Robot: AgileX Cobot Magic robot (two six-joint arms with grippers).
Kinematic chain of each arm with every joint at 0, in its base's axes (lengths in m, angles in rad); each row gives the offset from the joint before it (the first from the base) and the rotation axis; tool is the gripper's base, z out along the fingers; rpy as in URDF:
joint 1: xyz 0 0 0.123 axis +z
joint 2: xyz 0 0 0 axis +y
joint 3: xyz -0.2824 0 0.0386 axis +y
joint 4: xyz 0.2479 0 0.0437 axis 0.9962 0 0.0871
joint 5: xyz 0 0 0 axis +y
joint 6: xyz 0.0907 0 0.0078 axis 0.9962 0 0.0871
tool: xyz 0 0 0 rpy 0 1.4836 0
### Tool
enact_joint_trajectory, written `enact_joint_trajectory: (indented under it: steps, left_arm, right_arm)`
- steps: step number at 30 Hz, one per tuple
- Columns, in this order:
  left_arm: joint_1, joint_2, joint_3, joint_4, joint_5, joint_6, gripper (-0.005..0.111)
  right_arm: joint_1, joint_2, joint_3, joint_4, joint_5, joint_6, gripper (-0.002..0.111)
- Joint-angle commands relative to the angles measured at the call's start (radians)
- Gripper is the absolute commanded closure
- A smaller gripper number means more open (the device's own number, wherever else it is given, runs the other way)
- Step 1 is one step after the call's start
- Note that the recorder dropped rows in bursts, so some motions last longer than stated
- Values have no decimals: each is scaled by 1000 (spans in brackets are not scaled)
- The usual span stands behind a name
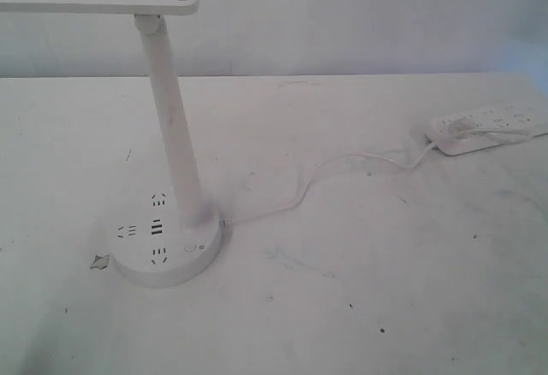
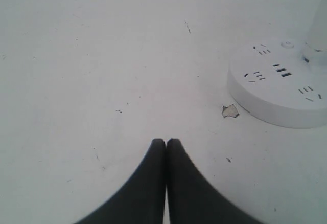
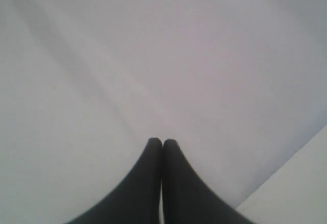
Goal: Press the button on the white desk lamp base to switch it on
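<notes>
The white desk lamp base (image 1: pixel 145 265) is a round flat disc at the front left of the table, with dark socket slots and USB ports and a tall white stem (image 1: pixel 171 118). The button (image 1: pixel 190 249) is a small round white spot on the disc beside the stem's foot. In the left wrist view the white desk lamp base (image 2: pixel 276 106) lies off to one side, with the button (image 2: pixel 287 44) on its far part. My left gripper (image 2: pixel 166 141) is shut and empty over bare table, well short of the base. My right gripper (image 3: pixel 162 141) is shut, facing a blank pale surface. Neither gripper shows in the exterior view.
The lamp head (image 1: pixel 98 2) juts out at the top left. A thin white cord (image 1: pixel 325 174) runs from the base to a long white power strip (image 1: pixel 488 127) at the back right. A chipped spot (image 1: pixel 100 261) in the table (image 1: pixel 342 289) lies beside the base.
</notes>
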Motion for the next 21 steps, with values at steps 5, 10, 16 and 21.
enact_joint_trajectory:
  steps: [5, 10, 16, 21]
  left_arm:
    - [-8, -3, 2, -4, -2, 0, 107]
    - [-8, -3, 2, -4, -2, 0, 107]
    - [-8, -3, 2, -4, -2, 0, 107]
    - [-8, -3, 2, -4, -2, 0, 107]
  right_arm:
    - [-2, 379, -124, -790, -476, 567, 108]
    - [-2, 569, -143, -950, -514, 711, 108]
    - [80, 762, -143, -1159, -542, 812, 108]
    - [197, 886, -164, -1153, -583, 799, 108]
